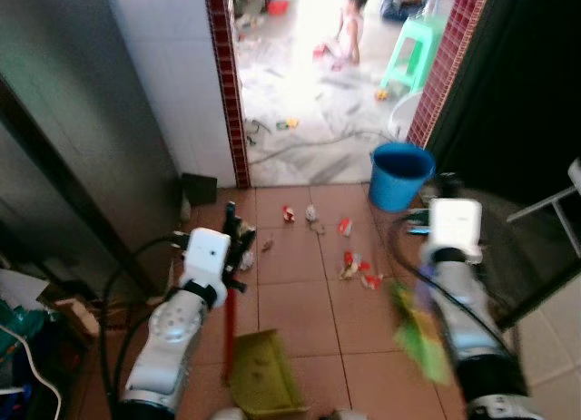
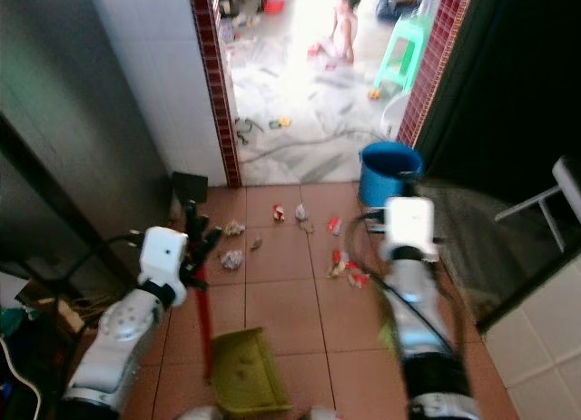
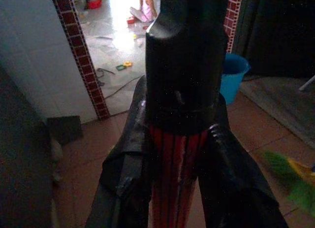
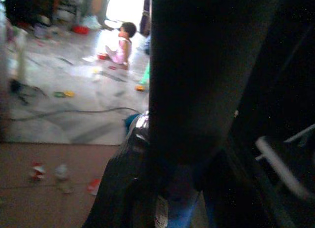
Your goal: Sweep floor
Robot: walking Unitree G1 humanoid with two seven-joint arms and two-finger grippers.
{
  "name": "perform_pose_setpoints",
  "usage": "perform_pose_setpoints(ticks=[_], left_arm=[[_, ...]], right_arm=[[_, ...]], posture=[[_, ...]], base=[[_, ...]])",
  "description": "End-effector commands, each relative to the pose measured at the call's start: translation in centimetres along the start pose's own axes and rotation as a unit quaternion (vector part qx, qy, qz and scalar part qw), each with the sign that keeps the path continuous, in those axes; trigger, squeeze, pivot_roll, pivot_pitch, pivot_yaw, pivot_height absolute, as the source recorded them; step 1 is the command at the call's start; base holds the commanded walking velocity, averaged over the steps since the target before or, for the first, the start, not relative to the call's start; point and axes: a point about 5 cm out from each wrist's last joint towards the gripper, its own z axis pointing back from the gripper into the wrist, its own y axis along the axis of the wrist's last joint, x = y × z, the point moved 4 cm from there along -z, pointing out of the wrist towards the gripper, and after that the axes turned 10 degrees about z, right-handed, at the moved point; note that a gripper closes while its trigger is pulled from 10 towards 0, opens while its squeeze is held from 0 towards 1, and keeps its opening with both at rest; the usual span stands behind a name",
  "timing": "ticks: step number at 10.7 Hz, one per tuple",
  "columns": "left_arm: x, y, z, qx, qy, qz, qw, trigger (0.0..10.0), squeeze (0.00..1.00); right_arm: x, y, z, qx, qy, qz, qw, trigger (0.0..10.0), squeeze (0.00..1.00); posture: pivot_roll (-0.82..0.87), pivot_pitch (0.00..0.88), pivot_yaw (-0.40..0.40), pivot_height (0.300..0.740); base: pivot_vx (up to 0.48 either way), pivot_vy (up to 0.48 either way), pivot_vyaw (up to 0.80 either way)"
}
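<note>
My left gripper is shut on the red handle of a yellow-green dustpan resting on the terracotta tiles close in front of me. In the left wrist view its fingers clamp the red shaft just under a black cap. My right gripper is shut on the dark broom handle. The broom's green bristles are blurred, beside the right arm. Scraps of litter lie scattered on the tiles ahead, between the two arms and the doorway.
A blue bucket stands by the doorway on the right. Beyond it, a person sits on a bright, toy-strewn floor near a green stool. A dark cabinet flanks my left and a white chair frame my right.
</note>
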Motion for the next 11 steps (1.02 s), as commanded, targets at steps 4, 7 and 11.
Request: perform_pose_setpoints(ticks=[4, 7, 11], left_arm=[[-0.5, 1.2, -0.2, 0.019, 0.008, -0.017, 1.000, 10.0, 0.00], [0.1, 0.9, -0.2, 0.014, 0.004, -0.021, 1.000, 10.0, 0.00], [0.8, 1.0, -0.5, 0.012, -0.005, -0.028, 1.000, 10.0, 0.00]], right_arm=[[0.1, 1.4, -0.9, 0.023, -0.007, 0.017, 1.000, 10.0, 0.00], [0.0, 1.4, -0.9, 0.023, -0.010, 0.024, 0.999, 10.0, 0.00], [-0.2, 1.3, -0.8, 0.022, -0.013, 0.031, 0.999, 10.0, 0.00]], posture=[[-0.02, 0.000, 0.005, 0.740], [-0.01, 0.000, 0.007, 0.740], [-0.02, 0.000, 0.010, 0.740]], base=[[0.326, 0.273, 0.00], [0.477, 0.000, 0.00], [0.426, 0.000, 0.00]])
